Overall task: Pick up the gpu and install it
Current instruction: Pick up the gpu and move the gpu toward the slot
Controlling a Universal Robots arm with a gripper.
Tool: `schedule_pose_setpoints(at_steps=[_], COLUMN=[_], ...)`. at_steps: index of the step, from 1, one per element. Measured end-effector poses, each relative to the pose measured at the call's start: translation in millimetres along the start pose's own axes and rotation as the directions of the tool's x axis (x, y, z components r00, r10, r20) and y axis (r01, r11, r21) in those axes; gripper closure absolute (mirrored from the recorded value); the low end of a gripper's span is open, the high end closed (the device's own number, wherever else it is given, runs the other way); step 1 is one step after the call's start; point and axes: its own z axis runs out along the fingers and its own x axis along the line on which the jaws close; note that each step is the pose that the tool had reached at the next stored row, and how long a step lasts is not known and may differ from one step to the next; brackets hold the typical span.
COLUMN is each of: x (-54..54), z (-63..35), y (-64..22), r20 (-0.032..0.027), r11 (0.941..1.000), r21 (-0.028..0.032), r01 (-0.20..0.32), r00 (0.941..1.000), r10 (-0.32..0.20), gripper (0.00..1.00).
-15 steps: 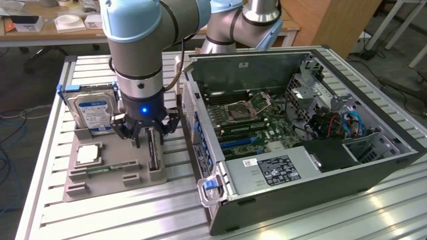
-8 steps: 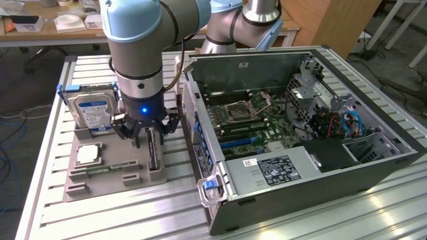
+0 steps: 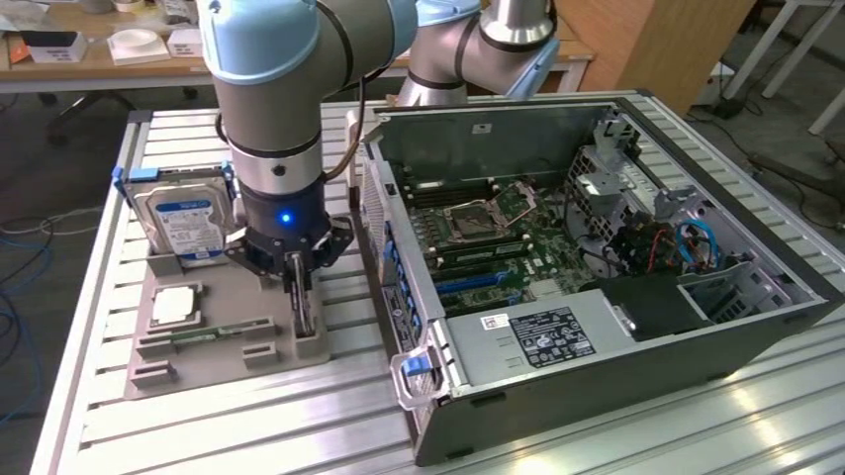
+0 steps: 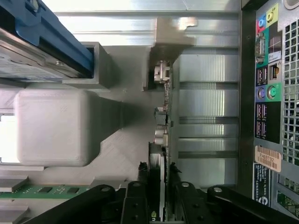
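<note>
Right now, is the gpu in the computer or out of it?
Out: the gpu stands upright on edge in the grey tray beside the open computer case.

Gpu point(image 4: 163, 126) end hidden in tool point(image 4: 159, 172); arm point(image 3: 271, 129) covers pt of HDD point(image 3: 185, 223).

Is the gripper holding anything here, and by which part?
Cannot tell. The gripper is down around the gpu at its upper edge; the card stands upright in the tray holder, unlifted.

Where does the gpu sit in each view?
Exterior view: the gpu stands edge-on on the gray tray, under the gripper.
Wrist view: the gpu runs edge-on from the gripper toward the middle.
Shared landmark: the computer case beside it.
</note>
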Motion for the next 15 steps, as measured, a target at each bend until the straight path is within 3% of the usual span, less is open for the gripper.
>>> schedule_pose_setpoints(at_steps=[2,12,15], x=[0.0,0.0,0.0], z=[0.1,0.3,-0.5], y=[0.0,0.0,0.2], r20=[0.0,0.0003,0.0011], r11=[1.0,1.0,1.0], r21=[0.0,0.0002,-0.0031], r01=[0.0,0.0,0.0], r00=[1.0,1.0,1.0], r10=[0.0,0.0,0.0], gripper=[0.73,0.73,0.73])
